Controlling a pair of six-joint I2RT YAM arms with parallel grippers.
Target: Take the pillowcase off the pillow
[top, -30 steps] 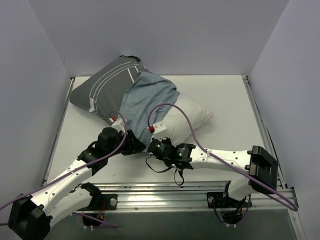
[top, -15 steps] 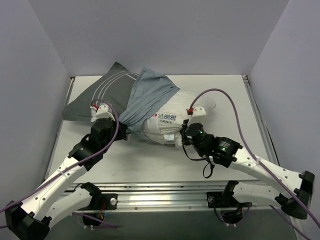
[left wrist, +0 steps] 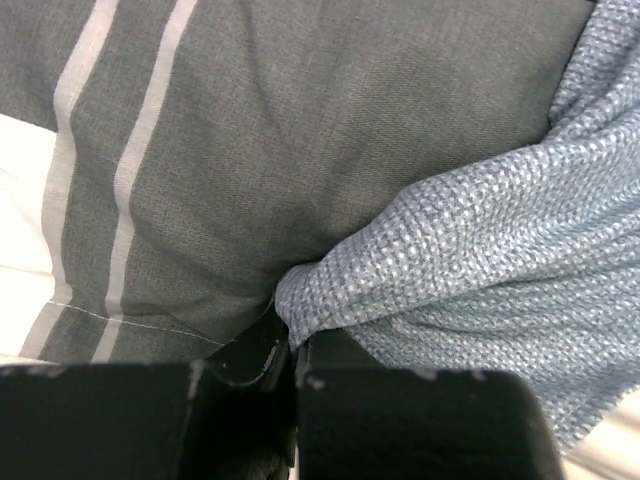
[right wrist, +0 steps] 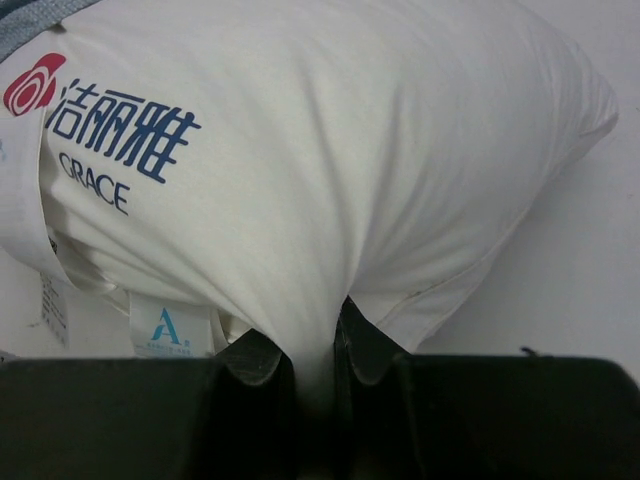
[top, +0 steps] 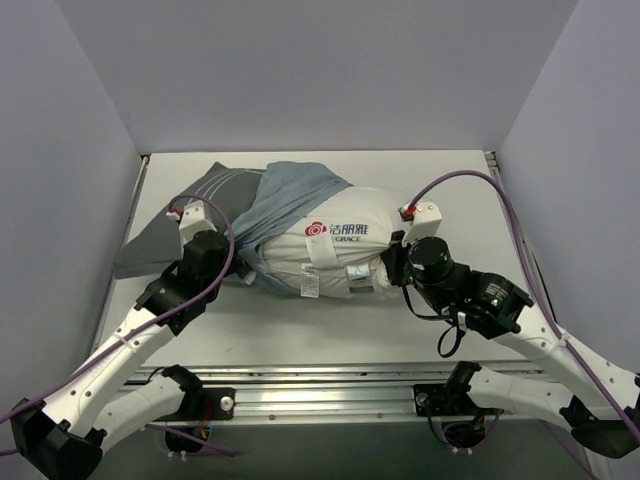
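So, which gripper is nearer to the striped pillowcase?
Left. The left gripper is shut on the pillowcase, pinching a fold of its blue-grey inner side. The right gripper pinches the bare white pillow at the opposite end, apart from the cloth.

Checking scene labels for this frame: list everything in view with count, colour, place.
dark grey white-striped cloth pillowcase: one, blue-grey inner side showing, bunched over the pillow's left end
puffy white pillow: one, white, table centre, mostly bare
printed logo: one, red and blue, pillow's top
sewn tags: at least two, white, pillow's near side
table: one, white, under everything
metal rail: one, silver, near edge
walls: three, pale grey, left, back, right
purple cables: two, purple, one per arm
white arms: two, white, from the near edge
left gripper: one, black, shut on the pillowcase
right gripper: one, black, shut on the pillow
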